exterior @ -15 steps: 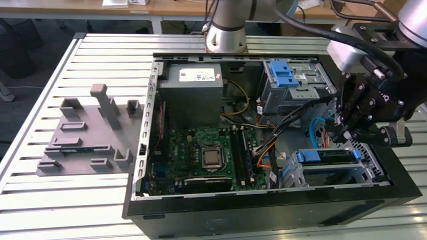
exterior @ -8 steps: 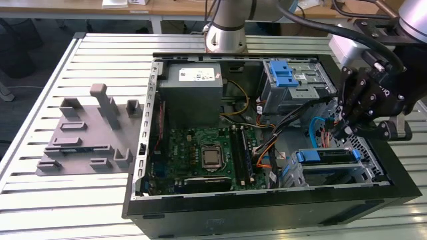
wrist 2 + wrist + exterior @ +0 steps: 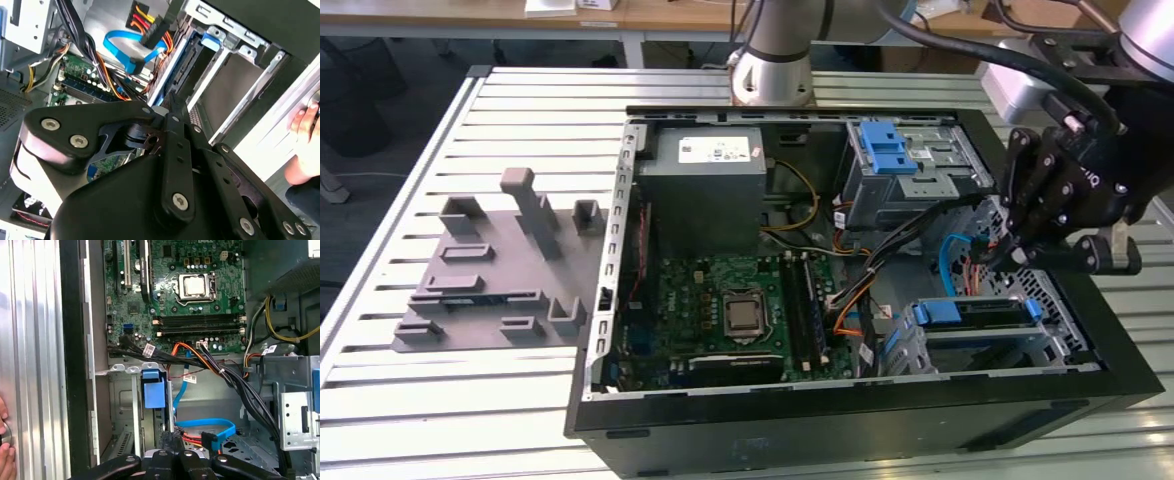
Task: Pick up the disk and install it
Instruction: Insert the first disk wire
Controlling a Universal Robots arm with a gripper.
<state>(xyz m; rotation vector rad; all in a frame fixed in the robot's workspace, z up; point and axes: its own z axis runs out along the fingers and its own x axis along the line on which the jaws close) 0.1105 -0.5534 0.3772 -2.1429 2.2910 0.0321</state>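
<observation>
**Bright daylight, dark corners**

We see soft, even light with faint shadows. The slatted table (image 3: 427,390) glares pale, nearly white in the first wrist view. Inside the computer case (image 3: 854,420) the corners sink dark; the black gripper (image 3: 172,107) carries a dull sheen.

**A:** Open case (image 3: 854,425) on the table (image 3: 400,420), taking up the half on the exterior view's right, board (image 3: 720,310) facing up.

**B:** Grey fixture (image 3: 500,280) lies just beside it, toward the table's edge on the exterior view's left.

**A:** Arm base (image 3: 771,60) stands at the far edge. The black gripper (image 3: 1021,245) hangs over the case's side on the exterior view's right, among the cables (image 3: 907,240).

**B:** Just below it, in the case's near corner, the blue-fronted disk (image 3: 974,312) sits in a bay (image 3: 1014,345).

**A:** Power supply (image 3: 700,185) against the case's far wall, and the cage (image 3: 914,165) with the blue latch beside it, in the far corner.
</observation>
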